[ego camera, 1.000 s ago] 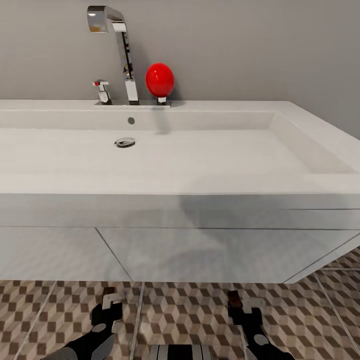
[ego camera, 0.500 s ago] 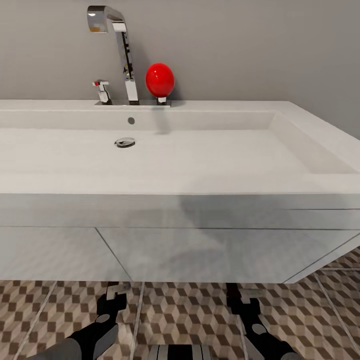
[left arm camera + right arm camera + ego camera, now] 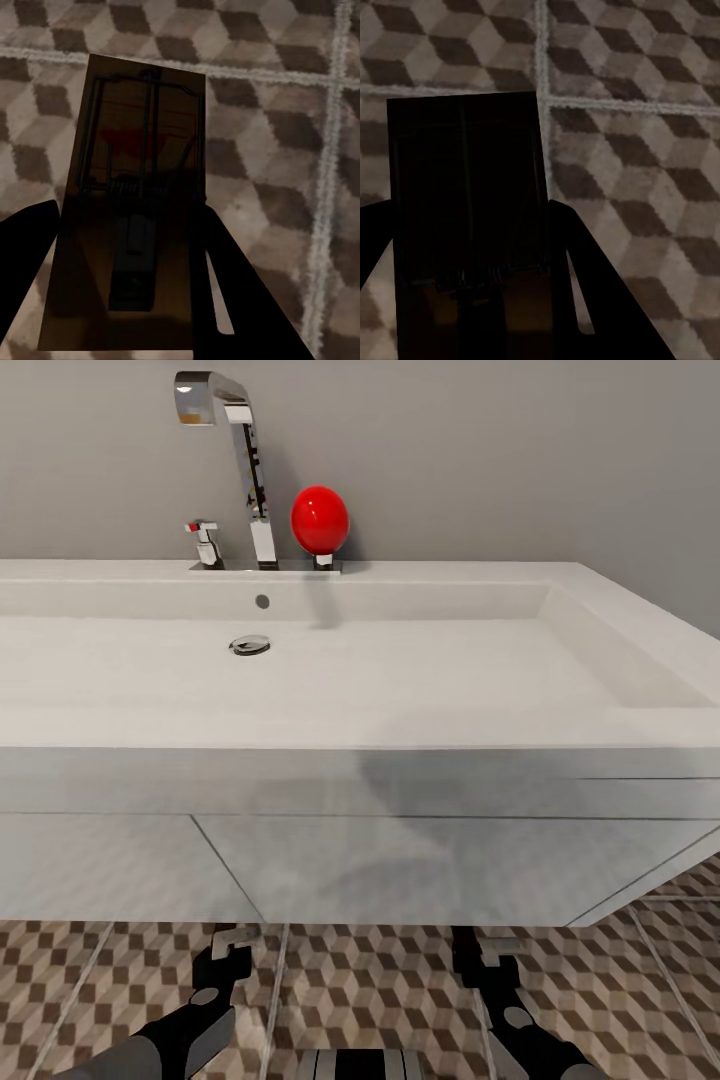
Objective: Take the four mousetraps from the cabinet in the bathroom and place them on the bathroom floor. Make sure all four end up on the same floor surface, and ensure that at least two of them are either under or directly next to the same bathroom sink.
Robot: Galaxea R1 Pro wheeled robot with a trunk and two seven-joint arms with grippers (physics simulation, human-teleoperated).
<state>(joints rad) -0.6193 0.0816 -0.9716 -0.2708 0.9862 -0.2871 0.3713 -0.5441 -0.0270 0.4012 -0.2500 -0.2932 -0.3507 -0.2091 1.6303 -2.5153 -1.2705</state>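
Left gripper (image 3: 232,950) down low at the front edge of the white cabinet under the sink, clamped on a mousetrap (image 3: 135,202). Dark fingers (image 3: 225,300) pressed against both long sides of the board in the left wrist view. Wire bar, spring and a reddish patch showing on top of the wood. Held above the floor (image 3: 285,112), over the cube-pattern tiles, close to a pale grout line.

Up above, wide white sink (image 3: 400,680) across the whole head view. Drain (image 3: 249,645) left of centre in the basin. Small chrome handle (image 3: 206,543) on the back ledge, tall chrome faucet (image 3: 240,460) just beside it, then a shiny red ball (image 3: 320,519) on a little stand to the right of the faucet. Grey wall (image 3: 500,460) behind.

Right gripper (image 3: 480,955) also down by the cabinet's lower edge, closed on a second mousetrap (image 3: 465,210). Board very dark in shadow in the right wrist view, fingers (image 3: 577,285) tight along its sides, a hint of spring near the held end. Tiled floor beneath it too, grout lines crossing just past its far corner.
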